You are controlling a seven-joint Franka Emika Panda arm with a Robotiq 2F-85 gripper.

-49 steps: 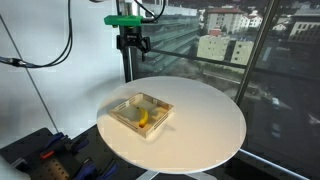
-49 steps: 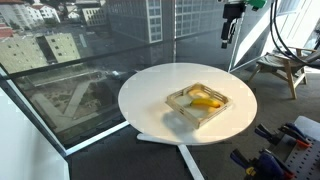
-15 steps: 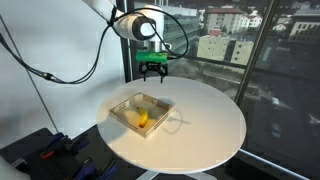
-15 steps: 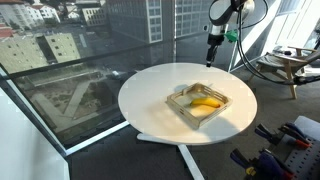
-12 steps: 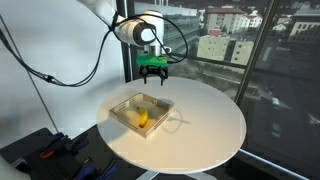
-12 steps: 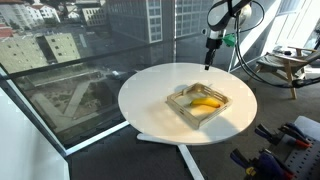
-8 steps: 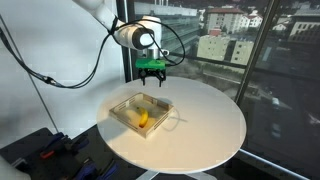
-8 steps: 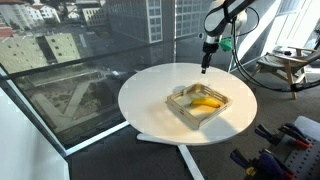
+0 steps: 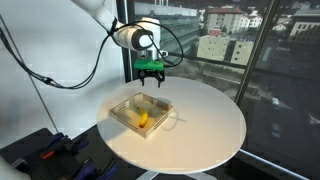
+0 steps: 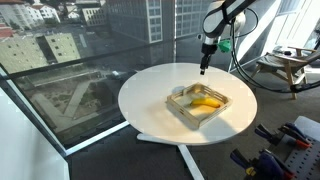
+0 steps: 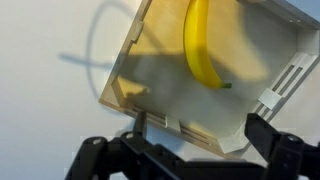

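Observation:
A shallow light wooden tray [image 9: 141,113] sits on a round white table [image 9: 200,125] and holds a yellow banana [image 9: 143,119]. Tray [image 10: 200,104] and banana [image 10: 206,103] also show in both exterior views. My gripper [image 9: 151,77] hangs open and empty above the tray's far edge, fingers pointing down [image 10: 204,66]. In the wrist view the banana [image 11: 201,45] lies inside the tray [image 11: 140,60], and my open gripper [image 11: 185,150] frames the tray's near wall with nothing between its fingers.
The table [image 10: 150,95] stands beside large windows over city buildings. A black stand post [image 9: 128,60] rises behind the table. Tools lie on a low bench [image 9: 55,160]. A wooden chair [image 10: 285,68] stands at the side. Cables hang from the arm.
The arm has swung down from high above the table toward the tray; in the last second the gripper drifted slightly lower. Its jaws stay open and the tray and banana have not moved.

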